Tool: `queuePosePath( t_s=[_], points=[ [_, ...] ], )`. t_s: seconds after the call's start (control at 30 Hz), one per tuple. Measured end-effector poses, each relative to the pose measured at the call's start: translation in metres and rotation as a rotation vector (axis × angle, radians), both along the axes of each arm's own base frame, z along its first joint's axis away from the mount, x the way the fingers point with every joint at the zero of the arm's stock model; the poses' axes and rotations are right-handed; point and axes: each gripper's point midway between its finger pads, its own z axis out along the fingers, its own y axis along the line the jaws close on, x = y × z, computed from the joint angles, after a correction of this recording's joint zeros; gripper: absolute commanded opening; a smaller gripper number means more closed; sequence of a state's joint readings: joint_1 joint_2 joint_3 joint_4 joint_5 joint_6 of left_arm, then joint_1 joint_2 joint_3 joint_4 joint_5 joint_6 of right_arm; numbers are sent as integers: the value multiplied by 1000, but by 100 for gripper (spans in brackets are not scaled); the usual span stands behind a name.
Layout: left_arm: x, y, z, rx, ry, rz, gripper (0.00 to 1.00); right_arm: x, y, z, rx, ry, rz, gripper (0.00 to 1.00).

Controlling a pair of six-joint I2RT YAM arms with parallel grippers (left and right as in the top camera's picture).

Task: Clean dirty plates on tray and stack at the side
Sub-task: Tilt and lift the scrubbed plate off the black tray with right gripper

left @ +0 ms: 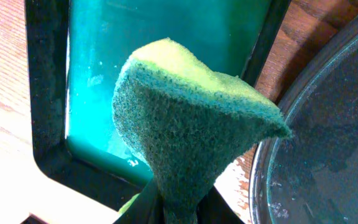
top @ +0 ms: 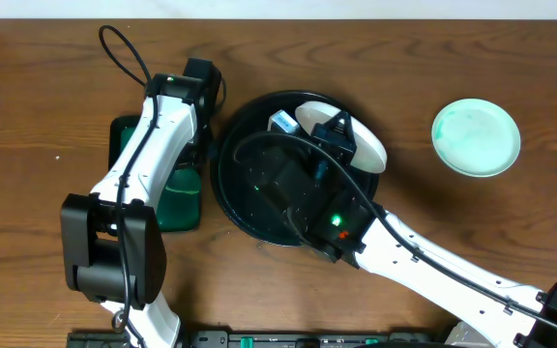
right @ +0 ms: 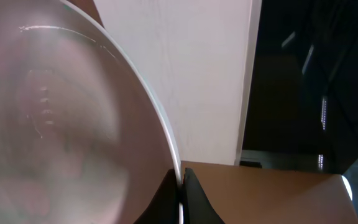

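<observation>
My right pincer [right: 180, 198] is shut tight on the thin rim of a white plate [right: 55, 124], which hangs tilted over the black tray [top: 232, 193] beneath it. I judge the plate light and stiff but glossy. Held by one point on its edge it could swivel or slide out, and a drop would likely chip it. The rim is the only sensible hold, with the fingertips only just past the lip.

My left pincer [left: 179, 208] is almost closed on the lower end of a green sponge [left: 191, 130], squeezing it so the rest flares out. It looks soft and probably wet. Under that pincer lies the green tray [left: 45, 93] with teal liquid in it, and the black tray's rim is just to its right.

Well out from the right pincer, a second plate [top: 476, 137], tinted teal, lies flat on the table [top: 46, 97]. I cannot make out a third. The table is flat brown wood with open space around that plate for stacking. Past the held plate I see a pale wall and a dark opening.
</observation>
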State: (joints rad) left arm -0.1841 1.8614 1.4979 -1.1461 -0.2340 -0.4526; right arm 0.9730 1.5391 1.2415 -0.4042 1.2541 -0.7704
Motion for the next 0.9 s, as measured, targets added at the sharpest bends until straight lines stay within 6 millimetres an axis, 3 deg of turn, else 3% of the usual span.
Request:
queuePosePath(
  t_s=[0.9],
  points=[
    [-2, 0, 0, 1, 8, -1, 17, -6, 14, 11, 116, -92, -8, 1]
  ],
)
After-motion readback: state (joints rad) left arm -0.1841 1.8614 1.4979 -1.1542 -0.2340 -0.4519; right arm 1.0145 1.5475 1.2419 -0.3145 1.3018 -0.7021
